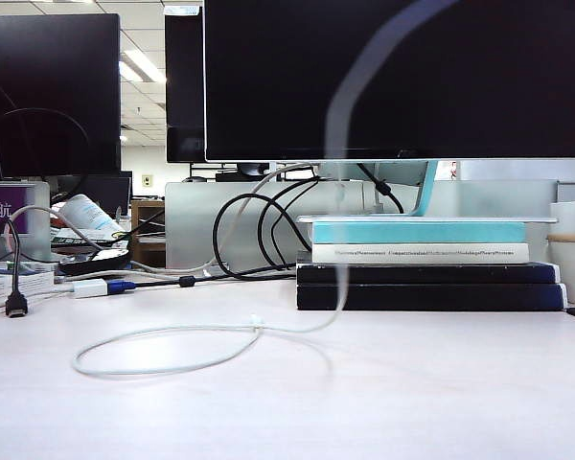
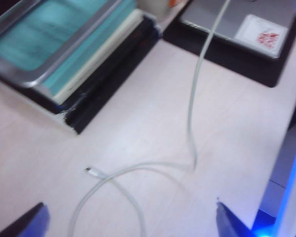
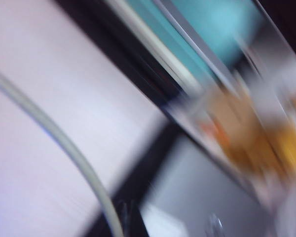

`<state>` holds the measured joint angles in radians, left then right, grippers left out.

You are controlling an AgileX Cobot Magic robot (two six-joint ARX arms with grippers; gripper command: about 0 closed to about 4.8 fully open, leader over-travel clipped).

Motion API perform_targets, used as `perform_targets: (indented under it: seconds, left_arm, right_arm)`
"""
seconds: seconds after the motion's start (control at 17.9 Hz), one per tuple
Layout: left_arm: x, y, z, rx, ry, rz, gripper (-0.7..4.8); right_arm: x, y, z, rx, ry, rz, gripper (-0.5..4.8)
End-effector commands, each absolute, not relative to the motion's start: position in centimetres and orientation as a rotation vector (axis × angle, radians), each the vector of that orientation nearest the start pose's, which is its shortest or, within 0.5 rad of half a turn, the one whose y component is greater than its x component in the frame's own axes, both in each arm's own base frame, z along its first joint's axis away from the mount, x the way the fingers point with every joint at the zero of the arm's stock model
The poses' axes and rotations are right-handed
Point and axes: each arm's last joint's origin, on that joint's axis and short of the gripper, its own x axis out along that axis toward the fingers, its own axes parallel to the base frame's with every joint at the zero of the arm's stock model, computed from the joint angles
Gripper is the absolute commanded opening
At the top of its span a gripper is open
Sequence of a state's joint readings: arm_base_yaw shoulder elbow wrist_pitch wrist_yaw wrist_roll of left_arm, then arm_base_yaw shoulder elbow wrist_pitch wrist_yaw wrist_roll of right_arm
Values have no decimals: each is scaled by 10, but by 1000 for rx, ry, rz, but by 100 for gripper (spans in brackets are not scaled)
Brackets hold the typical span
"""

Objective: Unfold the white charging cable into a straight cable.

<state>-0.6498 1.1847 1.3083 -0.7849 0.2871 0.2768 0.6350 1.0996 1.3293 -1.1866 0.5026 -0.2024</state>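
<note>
The white charging cable (image 1: 172,332) lies in a loose loop on the pale table, one small plug (image 1: 257,321) at the crossing. From there a blurred strand (image 1: 340,192) rises to the top of the exterior view; neither gripper shows in that view. In the left wrist view my left gripper (image 2: 129,203) hovers open above the table, its tips spread wide on either side of the cable's loop (image 2: 191,98), whose metal-tipped plug (image 2: 91,171) rests on the table. The right wrist view is badly blurred. There the cable (image 3: 64,143) runs into my right gripper (image 3: 126,219), which is shut on it.
A stack of books (image 1: 422,259) stands at the back right under a large monitor (image 1: 393,77). Black cables (image 1: 249,230), a white adapter with a blue plug (image 1: 91,287) and a hanging black plug (image 1: 16,305) sit at the back left. A dark flat device (image 2: 237,29) lies beyond the books.
</note>
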Motion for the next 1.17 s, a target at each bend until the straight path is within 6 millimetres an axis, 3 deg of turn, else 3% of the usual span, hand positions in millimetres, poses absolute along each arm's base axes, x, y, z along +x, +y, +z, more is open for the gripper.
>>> perform_targets:
  seconds: [0.06,0.22,0.28,0.39,0.45,0.67,0.78,1.01,1.17]
  left_arm:
    - [180,-146,382,378,529,-974,479]
    - [181,-145,381,402,540,-906,479]
    - [180,-144,380,403,545,-907,479]
    - [179,-144,379,410,564,-908,479]
    - [179,-143,378,412,572,-909,479]
    - [176,-141,380,412,573,-909,479]
    - [170,-136,385,409,545,-902,479]
    - [153,-121,398,416,484,-840,479]
    - [141,-114,397,418,538,-894,479]
  right_arm:
    - [159,72,377,-621,858,5,-1]
    - [165,53,376,-572,906,-112,3]
    - [166,49,375,-562,916,-133,64]
    - [168,42,375,-545,926,-168,419]
    - [168,40,376,-540,929,-184,479]
    - [169,39,375,-525,933,-175,479]
    - [170,42,374,-467,934,-90,479]
    - [173,56,361,-257,973,310,479]
    - [177,69,331,-60,1056,664,479]
